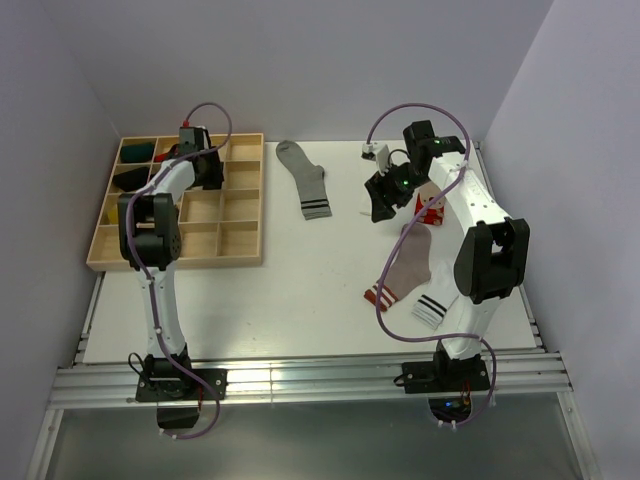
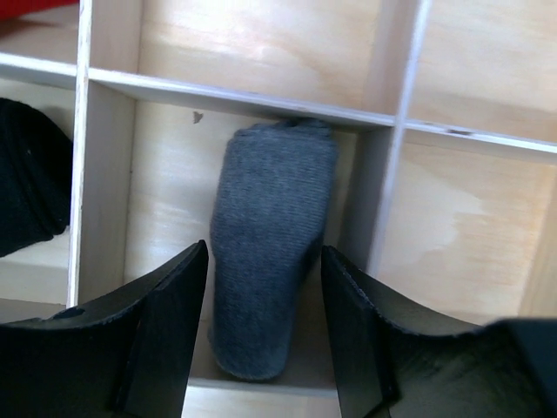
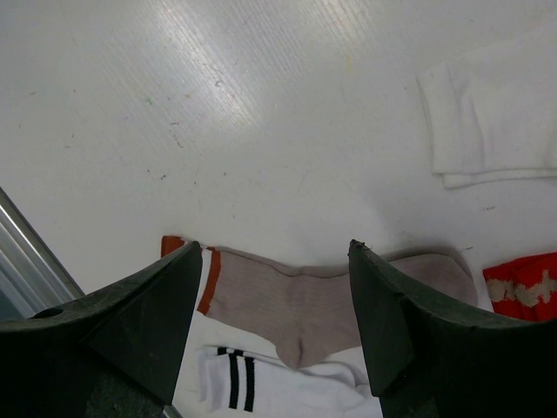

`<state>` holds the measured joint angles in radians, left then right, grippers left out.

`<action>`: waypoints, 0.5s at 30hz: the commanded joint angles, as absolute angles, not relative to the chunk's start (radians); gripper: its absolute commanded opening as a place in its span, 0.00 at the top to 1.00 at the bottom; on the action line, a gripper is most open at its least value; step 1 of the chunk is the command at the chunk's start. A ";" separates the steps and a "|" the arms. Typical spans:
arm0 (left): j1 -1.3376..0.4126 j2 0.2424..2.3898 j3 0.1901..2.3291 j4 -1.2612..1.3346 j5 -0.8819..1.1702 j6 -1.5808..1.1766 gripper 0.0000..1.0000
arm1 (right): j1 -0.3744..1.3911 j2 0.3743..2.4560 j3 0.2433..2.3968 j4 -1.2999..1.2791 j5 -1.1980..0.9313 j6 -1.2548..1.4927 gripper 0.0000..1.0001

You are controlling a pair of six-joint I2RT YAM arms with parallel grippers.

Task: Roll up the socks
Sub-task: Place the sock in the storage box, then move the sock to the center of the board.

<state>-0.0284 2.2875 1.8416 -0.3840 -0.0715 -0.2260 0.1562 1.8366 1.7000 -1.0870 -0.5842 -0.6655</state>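
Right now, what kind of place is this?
Probably a robotics lab cell: a white table boxed in by plain walls, two arms bolted to its near rail, and a wooden compartment tray for socks.

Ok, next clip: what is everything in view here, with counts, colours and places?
table: one, white, under everything
wooden tray: one, pale wood, gridded, table's left side
rolled sock: one, dark grey, in a tray compartment
dark sock: one, black, neighbouring compartment
teal item: one, tray's far-left corner compartment, kind unclear
striped grey sock: one, grey with dark cuff stripes, flat, far middle
taupe sock: one, red-white cuff, flat, right side
white striped sock: one, black stripes, against the taupe sock
plain white sock: one, folded, right side
red item: one, white marks, by the taupe toe, kind unclear
left hand: black, open, straddling the rolled sock
right hand: black, open, above the taupe sock
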 commanded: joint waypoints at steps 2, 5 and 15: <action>-0.044 2.195 1.881 -0.383 -0.009 -0.213 0.39 | 0.150 1.793 1.741 -1.097 -0.575 -0.649 0.25; -0.044 2.191 1.901 -0.396 -0.009 -0.207 0.39 | 0.150 1.795 1.743 -1.095 -0.572 -0.644 0.25; -0.029 2.135 1.891 -0.402 -0.090 -0.216 0.37 | 0.152 1.770 1.735 -1.066 -0.552 -0.614 0.25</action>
